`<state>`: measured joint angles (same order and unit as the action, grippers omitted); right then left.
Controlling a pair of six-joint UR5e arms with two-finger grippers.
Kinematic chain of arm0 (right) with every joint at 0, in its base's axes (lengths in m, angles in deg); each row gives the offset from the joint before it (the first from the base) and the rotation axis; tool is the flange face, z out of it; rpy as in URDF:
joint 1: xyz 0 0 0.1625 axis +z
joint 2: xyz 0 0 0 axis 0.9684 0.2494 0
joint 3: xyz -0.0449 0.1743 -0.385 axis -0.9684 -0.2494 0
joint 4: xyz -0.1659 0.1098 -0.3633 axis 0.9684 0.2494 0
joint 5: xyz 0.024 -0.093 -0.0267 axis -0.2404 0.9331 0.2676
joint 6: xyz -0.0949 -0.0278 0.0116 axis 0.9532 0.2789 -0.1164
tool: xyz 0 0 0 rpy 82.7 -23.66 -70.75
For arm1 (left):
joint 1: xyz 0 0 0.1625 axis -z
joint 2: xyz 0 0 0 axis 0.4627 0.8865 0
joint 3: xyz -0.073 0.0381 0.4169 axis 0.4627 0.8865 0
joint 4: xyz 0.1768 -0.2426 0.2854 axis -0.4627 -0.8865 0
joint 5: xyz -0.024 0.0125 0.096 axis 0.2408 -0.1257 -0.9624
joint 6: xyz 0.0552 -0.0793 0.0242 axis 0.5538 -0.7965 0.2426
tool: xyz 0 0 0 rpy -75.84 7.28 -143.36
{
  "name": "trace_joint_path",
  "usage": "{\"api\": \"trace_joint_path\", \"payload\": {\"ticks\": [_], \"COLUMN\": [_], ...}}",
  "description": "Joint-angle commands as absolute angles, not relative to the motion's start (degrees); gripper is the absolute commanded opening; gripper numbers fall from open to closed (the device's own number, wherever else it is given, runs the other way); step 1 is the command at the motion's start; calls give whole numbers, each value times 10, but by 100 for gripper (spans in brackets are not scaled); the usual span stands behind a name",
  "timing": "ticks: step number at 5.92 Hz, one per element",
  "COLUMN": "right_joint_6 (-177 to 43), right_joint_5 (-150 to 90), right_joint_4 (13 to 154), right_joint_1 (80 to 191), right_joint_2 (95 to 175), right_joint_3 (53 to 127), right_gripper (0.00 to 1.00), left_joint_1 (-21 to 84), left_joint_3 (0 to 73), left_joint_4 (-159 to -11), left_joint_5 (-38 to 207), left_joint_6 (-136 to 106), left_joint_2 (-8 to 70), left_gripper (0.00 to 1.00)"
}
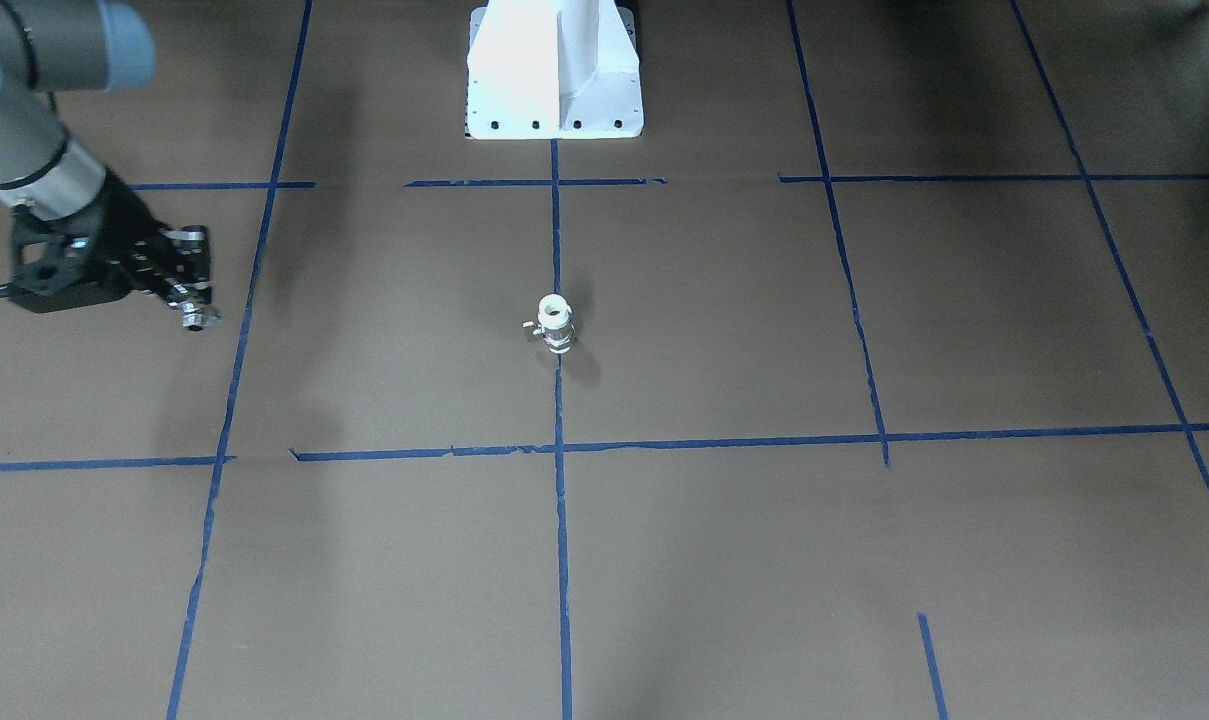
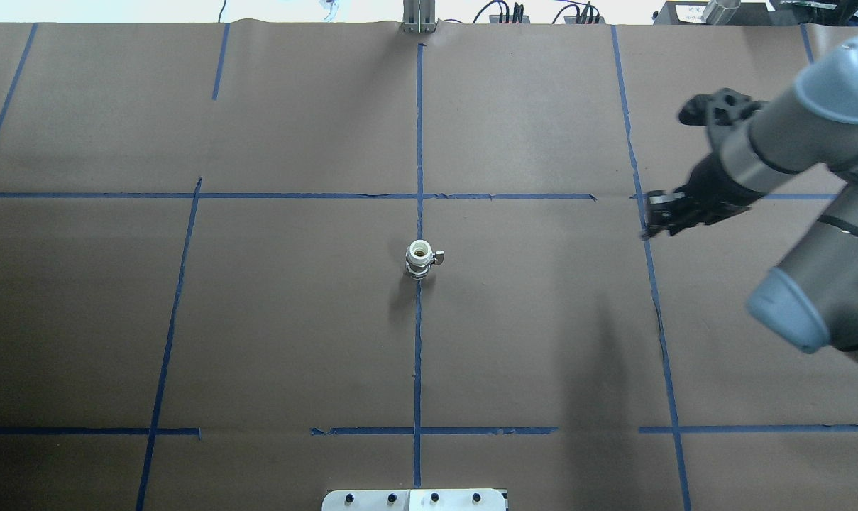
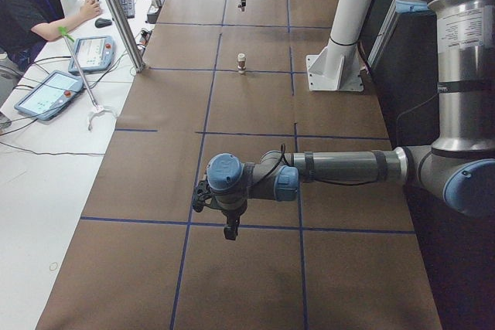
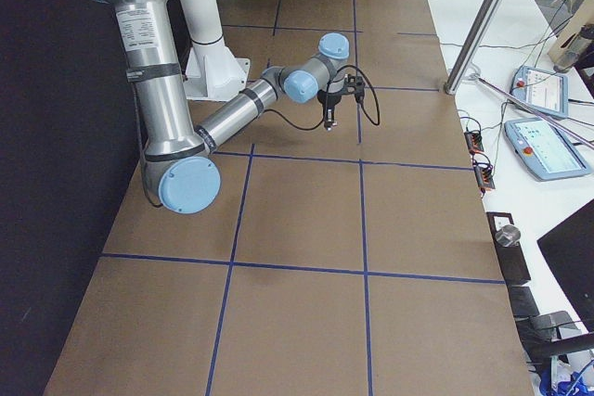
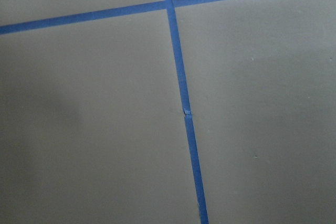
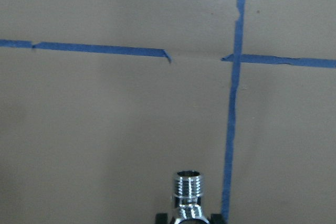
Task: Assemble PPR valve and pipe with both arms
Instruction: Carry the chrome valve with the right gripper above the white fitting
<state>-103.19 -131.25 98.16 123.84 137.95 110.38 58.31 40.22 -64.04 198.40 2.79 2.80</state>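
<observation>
The PPR valve point(image 1: 555, 322) stands upright on the brown table at its middle, white ring end up and side handle out; it also shows in the overhead view point(image 2: 420, 259) and the left side view point(image 3: 241, 62). My right gripper point(image 1: 192, 312) hangs above the table well off to the valve's side, shut on the chrome pipe point(image 1: 196, 320). The right wrist view shows the pipe's point(image 6: 187, 195) threaded open end sticking out from the fingers. My left gripper point(image 3: 230, 231) shows only in the left side view, far from the valve; I cannot tell whether it is open or shut.
The white pedestal point(image 1: 554, 70) stands at the robot's side of the table. Blue tape lines point(image 2: 419, 341) divide the brown surface. An operator point(image 3: 31, 5), tablets point(image 3: 48, 94) and a metal post point(image 3: 116, 13) are along the far side.
</observation>
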Motion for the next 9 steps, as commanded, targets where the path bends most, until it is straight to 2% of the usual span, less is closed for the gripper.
{"api": "trace_joint_path", "payload": {"ticks": [1, 3, 4, 5, 7, 9], "right_joint_6": [-1164, -1229, -1231, -1221, -1130, -1017], "right_joint_5": [-1260, -1191, -1177, -1179, -1165, -1166], "right_joint_4": [1075, 1085, 1085, 1086, 1087, 1139], "right_joint_1": [1161, 1084, 1068, 1066, 1068, 1071], "right_joint_2": [1245, 1185, 1155, 1115, 1067, 1042], "right_joint_3": [1106, 1102, 1084, 1036, 970, 952], "right_gripper": [2, 0, 0, 0, 0, 0], "left_joint_1": [583, 583, 583, 583, 583, 583], "left_joint_3": [424, 427, 427, 427, 427, 426], "left_joint_4": [-636, -637, -637, -638, -638, -638], "left_joint_5": [1971, 1971, 1972, 1972, 1972, 1973], "left_joint_6": [18, 17, 17, 17, 15, 15], "left_joint_2": [27, 27, 26, 25, 25, 24], "left_gripper": [100, 100, 100, 100, 100, 100]}}
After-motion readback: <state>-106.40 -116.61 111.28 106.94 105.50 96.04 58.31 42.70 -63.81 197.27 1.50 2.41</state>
